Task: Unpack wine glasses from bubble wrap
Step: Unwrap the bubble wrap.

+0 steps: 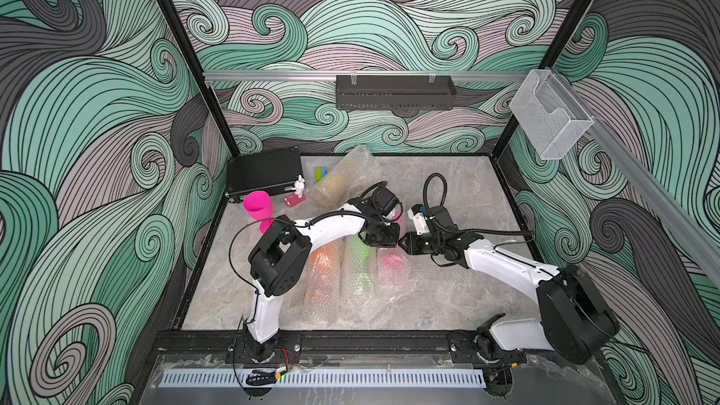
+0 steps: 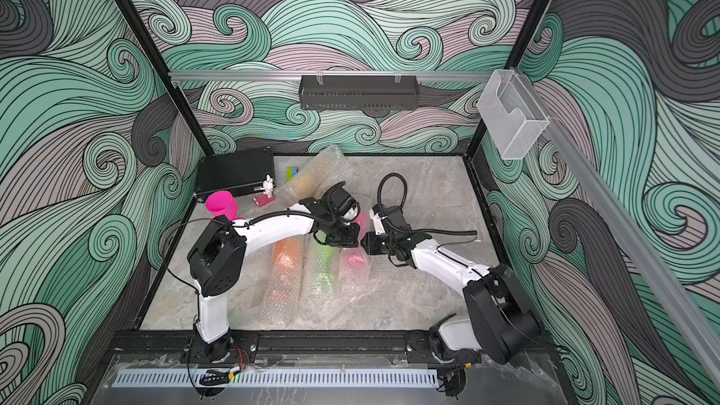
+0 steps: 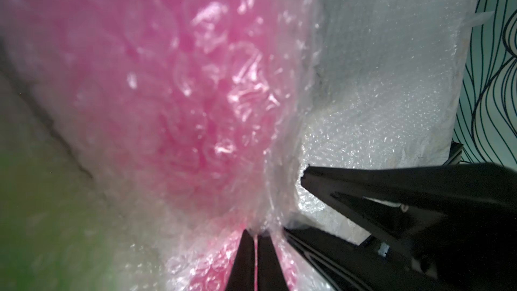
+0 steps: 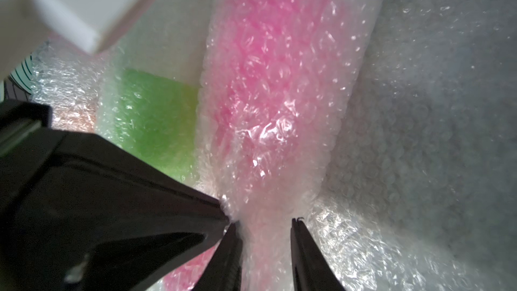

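Observation:
Three wine glasses lie side by side mid-table, each in a sleeve of bubble wrap: orange [image 1: 323, 266], lime green [image 1: 360, 266] and pink [image 1: 392, 262] [image 2: 355, 261]. My left gripper [image 3: 256, 233] is shut on a pinch of the pink one's bubble wrap [image 3: 268, 163] near its middle. My right gripper [image 4: 264, 223] meets it tip to tip, open, with a fold of the same wrap [image 4: 268, 113] between its fingers. A bare magenta glass [image 1: 258, 206] [image 2: 221, 204] stands upright at the back left. Another wrapped glass [image 1: 339, 181] lies at the back.
A black case [image 1: 265, 175] sits in the back left corner, with a white rabbit figurine [image 1: 298, 188] and a green-and-blue block [image 1: 321, 174] beside it. A loose bubble wrap sheet [image 1: 448, 278] lies flat right of the rolls. A black basket [image 1: 395, 91] and a clear holder [image 1: 549, 114] hang on the rails.

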### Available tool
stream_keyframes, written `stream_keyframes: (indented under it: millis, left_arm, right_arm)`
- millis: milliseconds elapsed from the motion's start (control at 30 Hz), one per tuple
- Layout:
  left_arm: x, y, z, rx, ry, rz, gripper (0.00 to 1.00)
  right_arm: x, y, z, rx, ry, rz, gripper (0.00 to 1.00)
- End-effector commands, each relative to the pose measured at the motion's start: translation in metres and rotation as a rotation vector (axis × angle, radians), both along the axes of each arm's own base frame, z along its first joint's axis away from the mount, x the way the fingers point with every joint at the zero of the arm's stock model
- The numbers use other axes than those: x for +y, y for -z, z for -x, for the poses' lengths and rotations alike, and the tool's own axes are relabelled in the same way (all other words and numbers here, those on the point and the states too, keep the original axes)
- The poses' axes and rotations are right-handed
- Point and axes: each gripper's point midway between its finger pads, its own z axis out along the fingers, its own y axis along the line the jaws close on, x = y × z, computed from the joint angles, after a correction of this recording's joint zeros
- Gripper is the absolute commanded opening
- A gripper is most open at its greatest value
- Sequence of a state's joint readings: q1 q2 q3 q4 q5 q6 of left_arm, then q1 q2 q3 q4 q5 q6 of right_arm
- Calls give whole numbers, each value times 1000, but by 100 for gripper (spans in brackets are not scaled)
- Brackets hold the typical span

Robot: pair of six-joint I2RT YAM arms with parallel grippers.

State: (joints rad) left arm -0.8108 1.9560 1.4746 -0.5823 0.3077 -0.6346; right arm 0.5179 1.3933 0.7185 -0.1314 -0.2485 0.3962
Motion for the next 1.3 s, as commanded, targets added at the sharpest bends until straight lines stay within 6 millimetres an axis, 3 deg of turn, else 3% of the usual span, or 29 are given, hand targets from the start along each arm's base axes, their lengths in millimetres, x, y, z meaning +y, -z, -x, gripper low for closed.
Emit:
stream_keyframes:
  millis: [0,100,233,400,567,733,967,1267]
  left_arm:
    - [-3,1,1,10,14,12,3]
    - [-1,-1,1,2,15,10,4]
    - [-3,-9,2,-1,24,29,20]
    - [-6,-21,3,-8,27,60,37]
    - [-4,-14,3,-3,24,42,42]
    - [0,1,4,1,23,5,31]
    - [5,11,5,6,22,-22,2]
    - [3,-3,3,-25,26,4,0]
  right_arm:
    - [1,-6,-10,-31,8,27,29]
    - [5,-8,-9,-28,1,-3,18]
    - [7,-11,-5,-27,1,-38,8]
    - [9,-11,-2,-21,-4,-55,2]
    - [11,-12,-1,-15,-3,-76,1]
    - [11,-16,0,-20,1,-86,1]
    - [4,-15,1,-30,11,-53,0]
    - [-5,-10,5,-41,20,8,4]
